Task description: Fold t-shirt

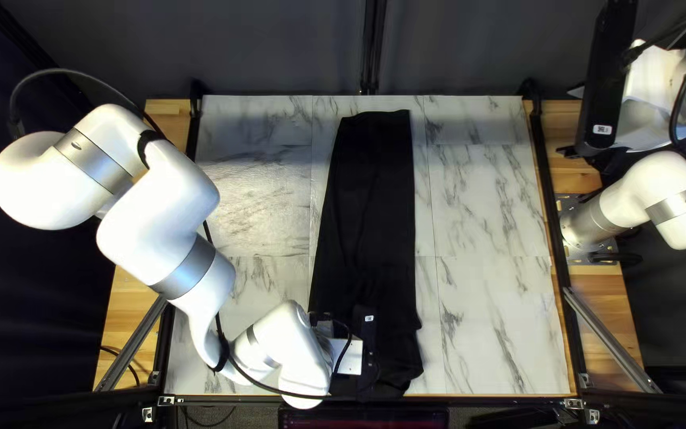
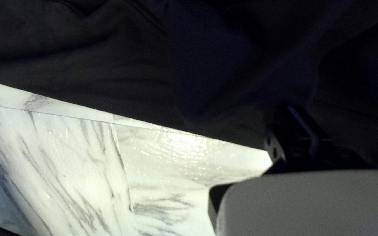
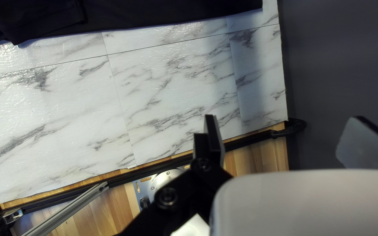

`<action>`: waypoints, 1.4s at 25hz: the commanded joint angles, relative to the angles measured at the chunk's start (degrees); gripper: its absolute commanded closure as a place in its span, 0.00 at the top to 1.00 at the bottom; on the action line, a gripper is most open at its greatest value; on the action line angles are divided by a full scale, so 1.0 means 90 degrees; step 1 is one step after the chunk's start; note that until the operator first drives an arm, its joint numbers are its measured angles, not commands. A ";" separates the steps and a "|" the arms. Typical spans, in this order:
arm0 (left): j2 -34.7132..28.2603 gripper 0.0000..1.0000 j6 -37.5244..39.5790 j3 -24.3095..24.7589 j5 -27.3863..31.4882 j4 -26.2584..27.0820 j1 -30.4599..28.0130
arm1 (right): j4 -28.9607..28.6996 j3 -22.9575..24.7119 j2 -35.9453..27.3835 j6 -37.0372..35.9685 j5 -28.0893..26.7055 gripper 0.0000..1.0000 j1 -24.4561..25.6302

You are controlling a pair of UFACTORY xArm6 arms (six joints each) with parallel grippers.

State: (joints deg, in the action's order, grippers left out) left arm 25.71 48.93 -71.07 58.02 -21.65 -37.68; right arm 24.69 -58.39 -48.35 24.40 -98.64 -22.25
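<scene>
The black t-shirt [image 1: 371, 199] lies as a long narrow strip from the table's far edge to its near edge, wider and rumpled at the near end. Over that near end is my left gripper [image 1: 368, 342], its lower part hidden against the dark cloth. In the left wrist view my left gripper [image 2: 294, 118] is low at the t-shirt [image 2: 110, 78], black merging into black. My right gripper [image 1: 570, 121] hangs past the table's right edge, away from the shirt. Seen in the right wrist view, that gripper [image 3: 285, 122] is open, nothing between its fingers; the t-shirt [image 3: 154, 13] lies well ahead.
Marbled tabletop [image 1: 486, 214] shows on both sides of the shirt. Black rails [image 1: 553, 238] run along the table's left and right edges. My left arm [image 1: 200, 270] reaches across the near left part of the table. A dark curtain [image 3: 329, 65] hangs beyond the far edge.
</scene>
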 commanded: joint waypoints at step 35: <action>-0.0026 0.08 -0.0155 0.0116 -0.0215 -0.0042 0.0313 | 0.0000 0.0000 0.0000 0.0000 0.0000 1.00 0.0000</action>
State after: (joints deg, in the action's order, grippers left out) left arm 25.46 47.49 -69.93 56.03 -22.00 -34.77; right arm 24.69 -58.39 -48.35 24.40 -98.64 -22.25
